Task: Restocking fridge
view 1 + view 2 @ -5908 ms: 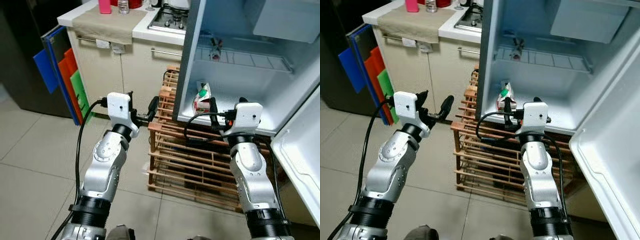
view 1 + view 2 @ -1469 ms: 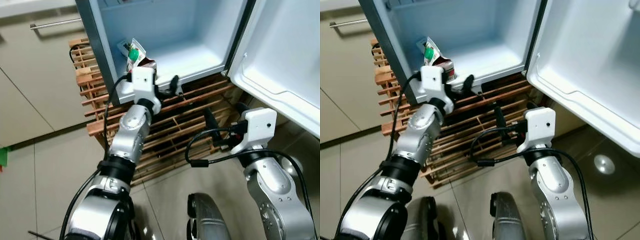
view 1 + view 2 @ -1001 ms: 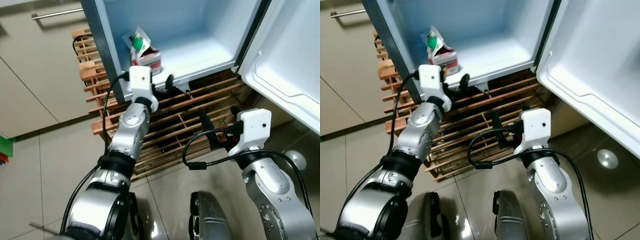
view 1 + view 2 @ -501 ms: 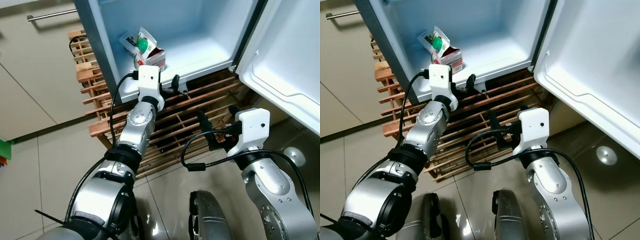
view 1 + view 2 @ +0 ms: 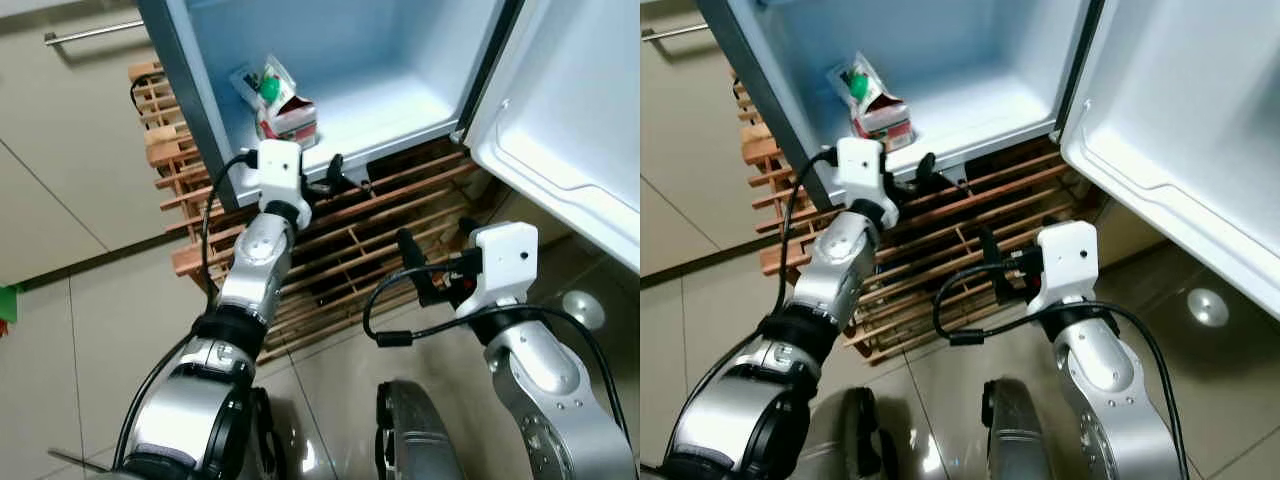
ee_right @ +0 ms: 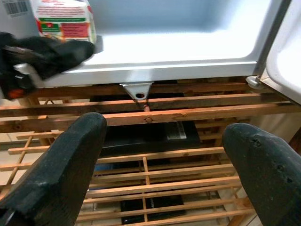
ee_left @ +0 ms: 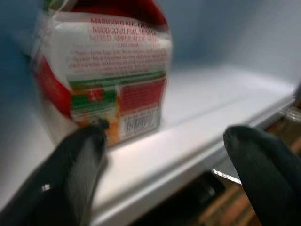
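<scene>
Fridge [image 5: 400, 60] first: its door [image 5: 570, 110] hangs wide open on the robot's right, and the pale lower floor of the compartment is bare except for one thing. Beneath the fridge you have a wooden slatted rack [image 5: 340, 250] that it sits on, with dark objects in its gaps that are too shadowed to name.

On that floor, at the front corner nearest the robot's left side, stands the juice carton [image 5: 283, 105] — red and white with a green cap, upright, set close to the lip of the compartment.

Your left gripper [image 5: 330, 172] is raised to the fridge's front edge just below the carton, fingers spread and holding nothing; the left wrist view shows the carton's printed face between and beyond the two black fingers, with no contact. Your right gripper [image 5: 425, 265] sits low in front of the rack, fingers also parted and empty.

Watch the carton's place so near the edge. If you lift or sweep the left arm forward, a finger could clip the base and tip the carton over or drag it off the lip. The open door beside the right arm is another hazard — a wide swing would knock it.
</scene>
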Available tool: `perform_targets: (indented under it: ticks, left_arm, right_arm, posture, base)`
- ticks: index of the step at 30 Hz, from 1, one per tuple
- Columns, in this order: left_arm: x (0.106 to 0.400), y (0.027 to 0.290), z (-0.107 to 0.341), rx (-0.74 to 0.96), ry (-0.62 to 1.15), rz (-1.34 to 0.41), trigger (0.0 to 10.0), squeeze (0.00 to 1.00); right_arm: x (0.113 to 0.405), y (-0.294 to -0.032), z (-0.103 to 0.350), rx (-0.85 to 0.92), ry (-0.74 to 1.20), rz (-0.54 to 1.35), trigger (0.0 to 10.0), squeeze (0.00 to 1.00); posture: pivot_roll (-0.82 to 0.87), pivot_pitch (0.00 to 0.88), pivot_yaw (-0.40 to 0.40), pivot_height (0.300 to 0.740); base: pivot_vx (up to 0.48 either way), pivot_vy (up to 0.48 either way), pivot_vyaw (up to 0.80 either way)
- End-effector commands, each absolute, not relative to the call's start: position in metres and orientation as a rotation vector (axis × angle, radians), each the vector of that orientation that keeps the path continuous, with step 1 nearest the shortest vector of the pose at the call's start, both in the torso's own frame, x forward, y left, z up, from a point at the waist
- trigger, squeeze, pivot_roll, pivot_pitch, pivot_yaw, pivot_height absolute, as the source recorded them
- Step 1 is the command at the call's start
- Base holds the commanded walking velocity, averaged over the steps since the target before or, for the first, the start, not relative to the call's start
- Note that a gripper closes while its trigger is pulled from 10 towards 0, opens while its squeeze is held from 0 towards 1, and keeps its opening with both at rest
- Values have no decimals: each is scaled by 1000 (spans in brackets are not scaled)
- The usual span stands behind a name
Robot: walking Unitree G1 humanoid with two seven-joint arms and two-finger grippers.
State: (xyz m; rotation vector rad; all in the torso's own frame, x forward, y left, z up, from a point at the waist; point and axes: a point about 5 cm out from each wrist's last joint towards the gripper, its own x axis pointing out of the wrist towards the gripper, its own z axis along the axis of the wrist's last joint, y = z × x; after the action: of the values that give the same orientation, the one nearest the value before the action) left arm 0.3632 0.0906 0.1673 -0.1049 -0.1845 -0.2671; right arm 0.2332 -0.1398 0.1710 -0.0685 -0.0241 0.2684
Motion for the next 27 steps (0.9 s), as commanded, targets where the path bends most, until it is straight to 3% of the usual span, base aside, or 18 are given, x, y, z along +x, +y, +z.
perform_targets:
  ticks: [1,12,19,27]
  left_arm:
    - [356,92,173,-112,-192,-289,10000,0]
    - [309,73,175,-261,-175,-346,10000,0]
    - [284,111,176,-223,-212,-230,10000,0]
    - [267,152,200,-8,-363,12,10000,0]
  right_arm:
    - [234,-140,169,-55,-16,285,10000,0]
    - [246,-144,171,-94,-18,351,10000,0]
    - [252,-156,178,-59,-47,303,10000,0]
    - [267,-170,172,7,-140,79,10000,0]
  posture:
    - [-209,134,-7,636]
    - [-185,87,-80,636]
    - [-156,64,-99,636]
    - [-74,0,-47,636]
  base:
    - [0,0,0]
    - [0,0,0]
    - [0,0,0]
    - [0,0,0]
